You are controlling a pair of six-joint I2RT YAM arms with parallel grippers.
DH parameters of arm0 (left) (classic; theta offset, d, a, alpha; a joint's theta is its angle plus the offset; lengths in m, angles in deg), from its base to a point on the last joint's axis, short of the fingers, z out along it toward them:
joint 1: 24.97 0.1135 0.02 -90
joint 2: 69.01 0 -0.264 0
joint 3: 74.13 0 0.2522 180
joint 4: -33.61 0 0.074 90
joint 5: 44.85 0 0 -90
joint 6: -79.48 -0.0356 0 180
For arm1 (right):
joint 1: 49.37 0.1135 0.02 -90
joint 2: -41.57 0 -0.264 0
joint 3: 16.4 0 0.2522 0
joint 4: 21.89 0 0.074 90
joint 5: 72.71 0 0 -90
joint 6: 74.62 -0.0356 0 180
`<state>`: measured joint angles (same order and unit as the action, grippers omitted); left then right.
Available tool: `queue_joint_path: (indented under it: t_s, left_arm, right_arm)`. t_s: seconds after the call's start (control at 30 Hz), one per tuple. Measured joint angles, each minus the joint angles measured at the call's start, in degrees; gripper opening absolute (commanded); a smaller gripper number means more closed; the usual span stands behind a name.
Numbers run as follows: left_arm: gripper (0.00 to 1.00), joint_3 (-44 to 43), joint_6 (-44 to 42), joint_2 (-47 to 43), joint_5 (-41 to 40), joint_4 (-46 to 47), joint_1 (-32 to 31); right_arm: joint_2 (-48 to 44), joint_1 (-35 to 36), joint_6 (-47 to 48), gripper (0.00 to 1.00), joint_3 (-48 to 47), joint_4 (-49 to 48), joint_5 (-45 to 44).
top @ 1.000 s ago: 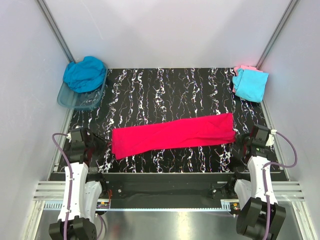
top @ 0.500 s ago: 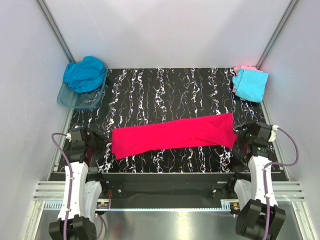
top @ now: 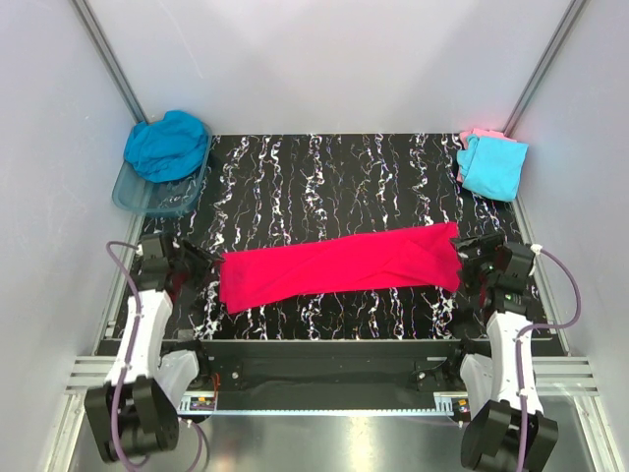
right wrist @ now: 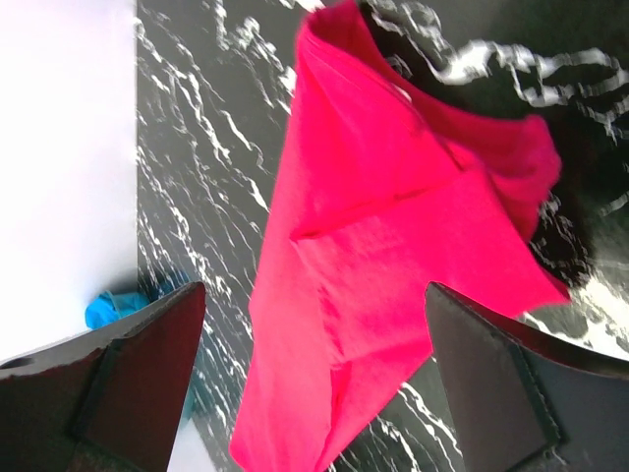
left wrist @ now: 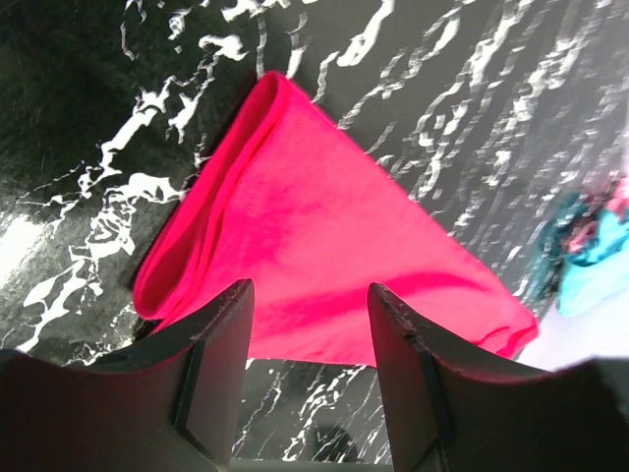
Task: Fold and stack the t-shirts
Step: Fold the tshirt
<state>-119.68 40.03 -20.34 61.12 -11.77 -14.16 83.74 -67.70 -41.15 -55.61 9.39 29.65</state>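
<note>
Flanking t-shirt (top: 339,265), left hand (top: 200,265), right hand (top: 466,258) spread

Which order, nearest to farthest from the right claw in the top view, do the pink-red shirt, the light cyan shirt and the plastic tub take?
1. pink-red shirt: mid-table, its end right beside the right claw.
2. light cyan shirt: far right corner.
3. plastic tub: far left corner, across the table.
</note>
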Motion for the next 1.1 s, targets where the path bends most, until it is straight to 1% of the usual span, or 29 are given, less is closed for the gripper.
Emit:
queue_joint_path:
  t_s: [0.13, 0.3, 0.37, 0.57, 0.63, 0.73, 0.9, 1.0, 1.1]
  left_arm:
    - [0.54, 0.04, -0.17, 6.62, -0.24, 0.74, -1.05]
    - [0.54, 0.76, 0.13, 8.81, -1.70, 1.57, -2.34]
    - [0.54, 0.74, 0.33, 9.68, -2.34, 2.16, -3.30]
    - [0.54, 0.09, -0.68, 15.04, -2.78, 3.10, -6.21]
    - [0.54, -0.48, -1.66, 16.35, -2.89, 3.19, -7.04]
    - [0.54, -2.67, -3.98, 19.45, -3.19, 3.19, -9.68]
    - [0.53, -8.81, -7.28, 27.12, -2.91, 3.89, -15.67]
    - [0.53, -10.99, -7.61, 29.27, -2.95, 4.24, -18.40]
    - [0.53, -12.66, -7.61, 30.34, -2.97, 4.13, -19.50]
  right_arm:
    - [-0.87, 0.00, -1.16, 1.00, 2.25, 1.60, 0.52]
    - [0.61, 0.00, -2.23, 1.00, 2.75, 2.27, 0.13]
    - [2.84, 0.00, -2.62, 1.00, 2.73, 1.64, -0.28]
    - [13.25, 0.00, -3.10, 1.00, 2.51, -1.68, -0.66]
    - [14.82, 0.00, -3.08, 1.00, 2.51, -2.12, -0.63]
    - [14.51, 0.00, -3.02, 1.00, 2.51, -2.82, -0.63]
    - [10.54, 0.00, -2.38, 1.00, 2.56, -2.40, -0.61]
    - [7.98, 0.00, -1.92, 1.00, 2.56, -0.92, -0.61]
    - [6.71, 0.00, -1.42, 1.00, 2.56, 0.61, -0.63]
